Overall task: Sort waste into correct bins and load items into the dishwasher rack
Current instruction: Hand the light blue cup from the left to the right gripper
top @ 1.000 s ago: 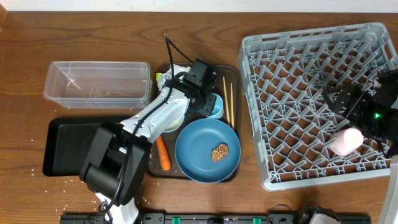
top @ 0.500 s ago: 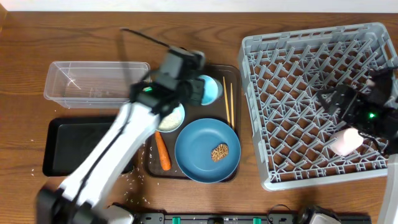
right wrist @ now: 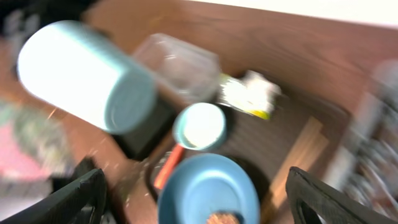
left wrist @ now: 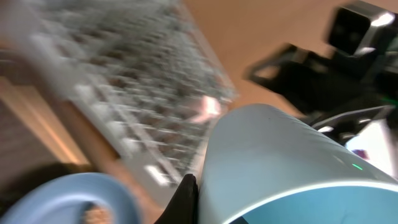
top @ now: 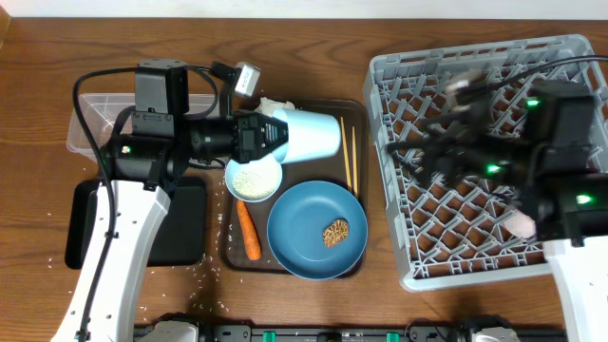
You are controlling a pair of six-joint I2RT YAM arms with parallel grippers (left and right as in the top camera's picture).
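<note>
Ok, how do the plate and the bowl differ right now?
The plate is blue, wide and flat; the bowl is smaller, deeper and whitish. The plate holds one brown food lump; the bowl holds white rice. Both sit upright, side by side, on the brown tray, neither in a claw.

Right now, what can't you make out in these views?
- Pink cup: overhead, mostly behind the motion-blurred right arm; upright or tipped, cannot tell.
- Wrapper: overhead, hidden under left gripper and blue cup; right wrist shows only a blur.
- Grip of left fingers on cup: left wrist, cup fills the lower right of the frame.
- Rack: left wrist, smeared by motion.
</note>
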